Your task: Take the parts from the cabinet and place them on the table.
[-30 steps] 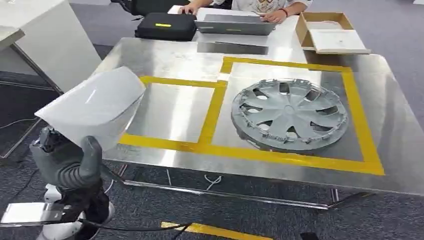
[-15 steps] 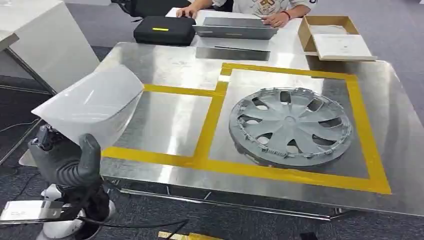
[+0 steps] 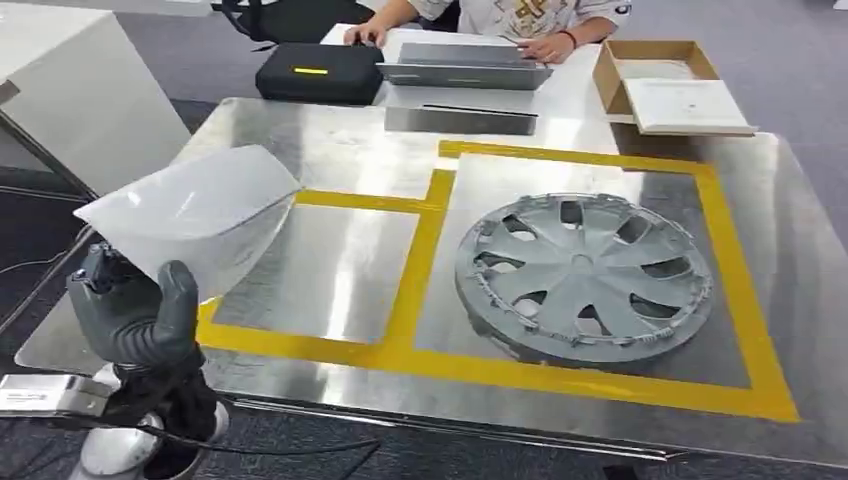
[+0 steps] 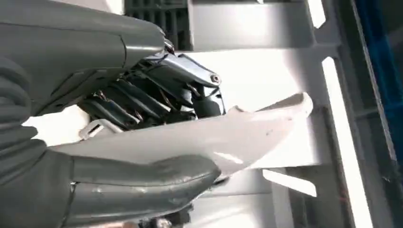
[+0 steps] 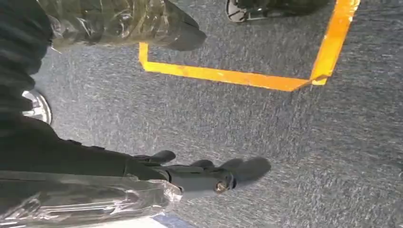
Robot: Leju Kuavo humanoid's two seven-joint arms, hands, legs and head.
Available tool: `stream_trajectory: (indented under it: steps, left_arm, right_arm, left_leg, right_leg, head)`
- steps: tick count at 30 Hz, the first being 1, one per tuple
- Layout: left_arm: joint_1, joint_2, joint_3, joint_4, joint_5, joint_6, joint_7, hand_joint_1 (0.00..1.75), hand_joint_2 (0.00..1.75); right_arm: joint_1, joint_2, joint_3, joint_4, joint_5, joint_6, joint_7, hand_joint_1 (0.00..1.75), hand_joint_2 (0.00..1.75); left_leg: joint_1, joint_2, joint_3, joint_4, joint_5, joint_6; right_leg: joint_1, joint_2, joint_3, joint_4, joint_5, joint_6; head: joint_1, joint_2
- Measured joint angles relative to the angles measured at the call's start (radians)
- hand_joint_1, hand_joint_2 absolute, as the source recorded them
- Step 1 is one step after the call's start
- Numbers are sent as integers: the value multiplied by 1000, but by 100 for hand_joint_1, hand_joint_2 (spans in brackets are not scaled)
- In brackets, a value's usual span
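Hubcap (image 3: 583, 276) already lies flat on the table (image 3: 340, 140), inside the larger yellow-taped box (image 3: 727, 280), so we judge one part delivered. Beside the hubcap, across the shared tape line, the smaller taped box (image 3: 415, 262) holds nothing, and we take that as the place meant for the part we carry.

That part is a pale curved panel (image 3: 195, 215), held in our left hand (image 3: 135, 320) off the table's near corner on the side away from the hubcap; it overlaps the table's edge in the head view, lifted rather than resting. What is left, as we read it: bring the panel over the smaller box, lower it and let go. Whether more parts wait in the cabinet we cannot tell.

From the left wrist, the thumb (image 4: 142, 178) presses one face of the panel (image 4: 214, 137) and the dark fingers (image 4: 142, 102) close on the other, a firm clamp.

Our right hand (image 5: 204, 175) hangs low over the carpet, holding nothing; fingers look loosely extended.
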Motion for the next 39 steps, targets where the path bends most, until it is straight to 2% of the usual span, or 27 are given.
stream_trajectory:
  steps: [2,4,5,6,7,8,10,12,14,16,17,19,20,21,22,23,25,27,30,31,32,33,35,36,37,38,39]
  left_arm:
    - [-3,-9,3,2,-2,13,0,175,175]
    - [-4,-11,4,5,-5,24,0,175,175]
    - [-4,-11,5,8,-6,28,0,175,175]
    - [-4,-11,7,10,-8,32,1,175,175]
    - [-4,-10,11,12,-8,35,1,175,175]
    - [-5,-9,16,14,-8,37,2,175,175]
    - [-7,-4,31,15,0,33,18,175,175]
    - [-11,4,51,18,22,12,37,175,175]
    - [-12,10,73,23,35,-4,42,175,175]
    - [-13,15,88,24,38,-10,43,175,175]
    - [-14,18,94,24,38,-12,43,175,175]
    - [-15,23,98,26,39,-16,45,175,175]
    - [-14,25,101,28,39,-16,45,175,175]
    - [-14,27,103,31,39,-16,45,175,175]
    - [-14,27,105,33,39,-16,46,175,175]
    - [-14,28,107,34,39,-16,46,175,175]
    - [-15,29,113,34,39,-17,46,175,175]
    - [-20,29,119,35,37,-17,50,175,175]
    - [-20,34,146,43,42,-24,66,175,175]
    - [-21,36,156,46,46,-29,70,175,175]
    - [-25,38,170,50,49,-32,72,175,175]
    - [-27,38,180,53,51,-36,73,175,175]
    - [-27,39,205,64,60,-51,78,175,175]
    - [-26,39,217,71,60,-54,81,175,175]
    - [-26,39,229,77,60,-58,84,175,175]
    - [-25,39,241,83,61,-62,86,175,175]
    - [-24,39,253,88,61,-65,87,175,175]
  right_arm:
    - [0,0,0,0,-3,-11,1,0,175]
    - [1,0,0,0,-2,-13,2,0,175]
    - [2,0,0,0,-2,-11,2,0,175]
    - [4,0,0,0,-2,-8,2,0,175]
    - [5,0,0,0,-2,-3,1,0,175]
    - [5,0,0,0,-2,-1,0,0,175]
    - [5,0,0,0,-2,0,0,0,175]
    - [2,0,1,0,-2,0,-1,0,175]
    - [6,0,1,1,-2,1,0,0,175]
    - [8,0,0,1,-2,0,0,0,175]
    - [7,0,0,0,-2,-1,0,0,175]
    - [5,0,0,1,-2,0,-1,0,175]
    - [6,0,0,1,-2,0,-1,0,175]
    - [7,0,0,1,-2,0,-1,0,175]
    - [8,0,0,1,-2,0,-1,0,175]
    - [7,0,0,1,-2,0,-1,0,175]
    - [7,0,0,1,-2,0,-1,0,175]
    - [6,0,0,1,-2,0,-1,0,175]
    - [6,0,0,1,-2,0,-1,0,175]
    - [6,0,0,1,-2,0,-2,0,175]
    - [6,0,0,1,-2,0,-2,0,175]
    - [5,0,0,1,-2,0,-3,0,175]
    - [7,0,0,1,-3,0,-4,0,175]
    - [9,0,0,1,-3,0,-4,0,175]
    - [10,0,0,1,-3,0,-4,0,175]
    - [10,0,0,1,-3,0,-4,0,175]
    - [10,0,0,0,-3,-1,-4,0,175]
  left_leg:
    - [6,2,11,-8,-2,9]
    - [5,2,11,-8,-7,16]
    - [5,2,11,-8,-9,17]
    - [5,1,13,-8,-11,17]
    - [5,0,16,-8,-13,17]
    - [5,-1,21,-8,-16,16]
    - [5,-2,34,-8,-24,7]
    - [-1,-2,28,-3,-25,-3]
    - [1,-2,29,-9,-19,-14]
    - [4,-1,29,-3,-31,-27]
    - [3,-1,18,25,-53,-32]
    - [5,-1,-52,178,-133,-40]
    - [5,-1,-88,253,-160,-42]
    - [5,0,-105,288,-163,-42]
    - [6,0,-100,278,-143,-42]
    - [6,0,-76,228,-104,-39]
    - [5,0,17,48,-15,-30]
    - [0,-1,47,-21,-26,-20]
    - [-2,-2,42,-18,-23,-8]
    - [8,0,49,-29,-17,1]
    - [8,1,50,-30,-17,5]
    - [8,1,50,-30,-16,10]
    - [7,2,48,-30,-17,11]
    - [7,2,48,-30,-17,11]
    - [7,1,48,-30,-17,11]
    - [7,1,49,-29,-17,11]
    - [7,1,51,-29,-18,9]
  right_leg:
    - [-2,-2,-30,55,-37,8]
    - [-7,-2,-126,223,-102,16]
    - [-7,-3,-170,291,-121,18]
    - [-7,-3,-197,320,-112,19]
    - [-8,-3,-199,300,-80,19]
    - [-9,-3,-180,243,-31,19]
    - [-9,-4,-102,55,74,10]
    - [-5,-2,-80,18,57,0]
    - [-2,0,-83,22,59,-9]
    - [-10,-2,-75,7,69,-25]
    - [-10,-2,-72,5,70,-31]
    - [-9,-3,-72,5,69,-36]
    - [-9,-4,-72,5,68,-36]
    - [-9,-4,-72,5,68,-36]
    - [-9,-3,-71,5,68,-36]
    - [-9,-3,-69,5,68,-36]
    - [-9,0,-62,5,66,-33]
    - [-2,2,-69,12,62,-24]
    - [-4,0,-69,3,68,-7]
    - [-5,1,-79,8,59,-1]
    - [-3,-1,-87,37,37,3]
    - [-5,-1,-114,97,3,6]
    - [-9,-1,-195,266,-68,13]
    - [-9,-1,-220,314,-77,15]
    - [-10,-2,-221,311,-62,15]
    - [-10,-2,-201,266,-29,15]
    - [-10,-2,-157,176,21,13]
  head:
    - [5,0]
    - [3,0]
    - [4,0]
    - [5,0]
    - [5,0]
    - [5,0]
    - [6,0]
    - [4,0]
    - [3,0]
    - [3,0]
    - [0,0]
    - [-1,0]
    - [0,0]
    - [-1,0]
    - [0,0]
    - [0,0]
    - [-1,0]
    - [0,0]
    - [2,0]
    - [-1,0]
    - [4,0]
    - [11,0]
    - [8,0]
    - [8,0]
    - [8,0]
    - [9,0]
    - [8,0]
